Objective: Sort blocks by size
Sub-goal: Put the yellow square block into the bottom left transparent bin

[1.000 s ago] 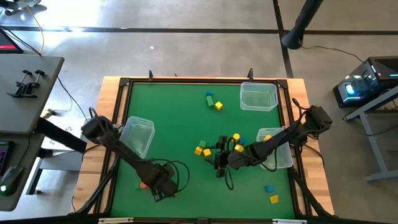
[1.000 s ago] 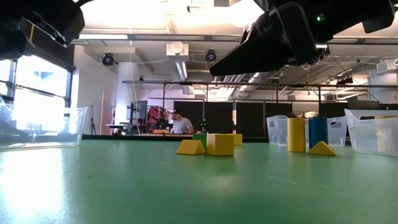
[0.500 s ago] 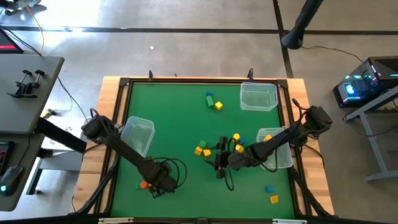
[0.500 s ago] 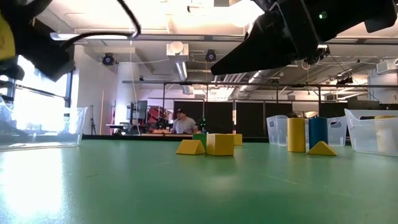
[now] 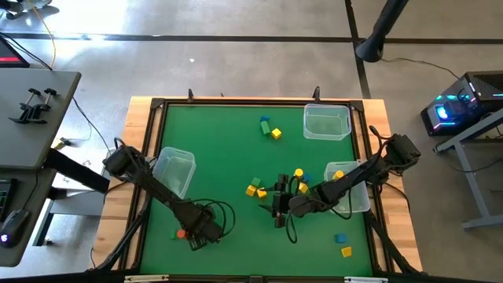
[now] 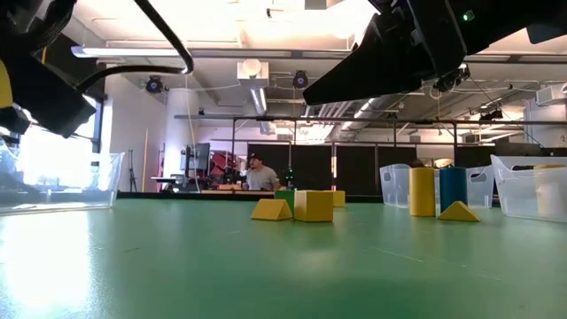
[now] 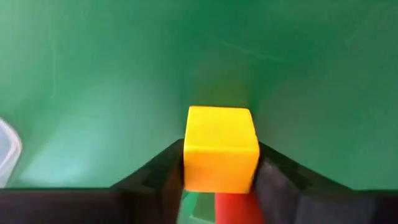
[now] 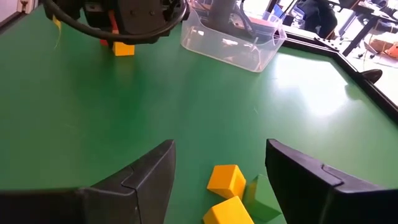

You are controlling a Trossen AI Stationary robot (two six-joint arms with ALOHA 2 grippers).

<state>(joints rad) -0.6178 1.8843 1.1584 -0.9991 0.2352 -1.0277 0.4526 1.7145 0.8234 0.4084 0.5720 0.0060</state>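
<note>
The left hand (image 7: 219, 180), low at 7 o'clock on the green desk (image 5: 228, 149), has narrowed from part open within the last second; its fingers now press both sides of a yellow block (image 7: 220, 148), a red block (image 7: 236, 208) just behind it. Sorting appears to have its next piece gripped. The right hand (image 8: 217, 171) waits part open near 5 o'clock, over 2 yellow blocks (image 8: 226, 180).

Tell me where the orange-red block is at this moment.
In the high view, the orange-red block lies on the green table near its front left corner, just left of the left gripper and beside a yellow cube.
</note>
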